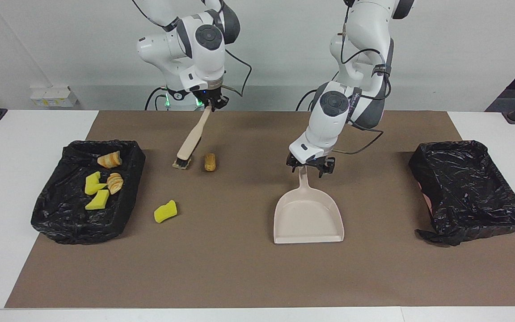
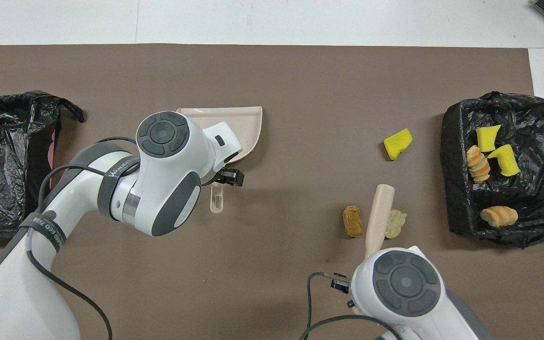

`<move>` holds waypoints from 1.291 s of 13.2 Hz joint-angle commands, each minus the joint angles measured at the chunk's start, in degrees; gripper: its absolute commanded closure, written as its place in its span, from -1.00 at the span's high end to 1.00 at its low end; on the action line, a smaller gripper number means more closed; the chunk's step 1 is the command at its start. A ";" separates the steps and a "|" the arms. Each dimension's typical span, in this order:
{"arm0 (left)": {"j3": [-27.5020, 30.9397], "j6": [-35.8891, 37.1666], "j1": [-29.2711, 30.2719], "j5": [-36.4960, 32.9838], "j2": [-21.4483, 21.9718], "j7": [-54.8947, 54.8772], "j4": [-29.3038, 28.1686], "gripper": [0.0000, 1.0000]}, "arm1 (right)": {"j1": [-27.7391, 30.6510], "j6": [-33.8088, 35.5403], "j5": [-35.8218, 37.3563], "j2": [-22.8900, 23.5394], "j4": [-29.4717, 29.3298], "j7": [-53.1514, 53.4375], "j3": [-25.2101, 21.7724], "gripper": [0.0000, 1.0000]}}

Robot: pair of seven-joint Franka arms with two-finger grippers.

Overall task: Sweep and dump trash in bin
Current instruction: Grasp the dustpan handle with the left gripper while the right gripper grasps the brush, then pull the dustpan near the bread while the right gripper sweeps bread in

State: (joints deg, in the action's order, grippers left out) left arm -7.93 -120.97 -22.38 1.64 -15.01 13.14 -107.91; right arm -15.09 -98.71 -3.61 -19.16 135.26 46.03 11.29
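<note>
There are seven scraps: three yellow (image 1: 165, 211), three brown (image 1: 210, 162) and one beige (image 2: 397, 223). Two black bins (image 1: 467, 190), one dustpan (image 1: 308, 217), one brush (image 1: 191, 141), two grippers.

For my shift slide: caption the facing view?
Right gripper holds the brush at a pale scrap; open left gripper hovers over the dustpan handle.

Four scraps (image 1: 103, 179) in bin (image 1: 61, 223), dustpan (image 1: 309, 219) mid-mat (image 1: 239, 277)

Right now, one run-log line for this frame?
right gripper: shut on brush, bristles at pale scrap | left gripper: open over dustpan handle | loose trash: three scraps
</note>
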 commanded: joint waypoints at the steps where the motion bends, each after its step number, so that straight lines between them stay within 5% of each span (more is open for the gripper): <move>1: 0.81 -3.04 -1.35 0.03 1.47 -0.13 -3.53 1.00 | 9.86 -0.52 0.44 -2.46 4.30 -9.60 0.75 -1.00; 4: 0.72 -1.81 -1.97 0.12 1.91 0.39 -3.97 1.00 | 13.33 -3.23 0.44 -3.87 9.31 -13.41 0.84 -1.00; 5: 0.63 -0.42 -2.06 0.20 2.00 0.57 -3.97 0.13 | 13.33 -4.03 0.44 -3.52 9.84 -13.51 0.93 -1.00; 6: 0.72 1.51 -2.06 0.29 2.44 0.66 -3.97 -0.54 | 13.16 -3.95 0.44 -3.08 9.93 -13.68 1.02 -1.00; 7: 0.72 2.49 -2.32 0.29 2.44 0.57 -3.71 -1.00 | 12.63 -3.95 0.27 -2.73 9.94 -13.16 1.02 -1.00; 13: 1.51 2.23 0.39 -0.32 2.44 -17.92 -2.39 -1.00 | 3.33 -15.96 -7.46 4.37 9.33 -7.54 1.11 -1.00; 17: 1.78 3.55 6.36 -1.72 5.33 -44.38 -2.04 -1.00 | 2.26 -15.73 -13.52 10.53 0.81 -7.35 1.19 -1.00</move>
State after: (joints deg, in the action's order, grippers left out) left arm -5.95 -119.24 -18.52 1.23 -12.85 -22.61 -109.48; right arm -12.82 -115.02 -14.41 -12.13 140.82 38.55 12.41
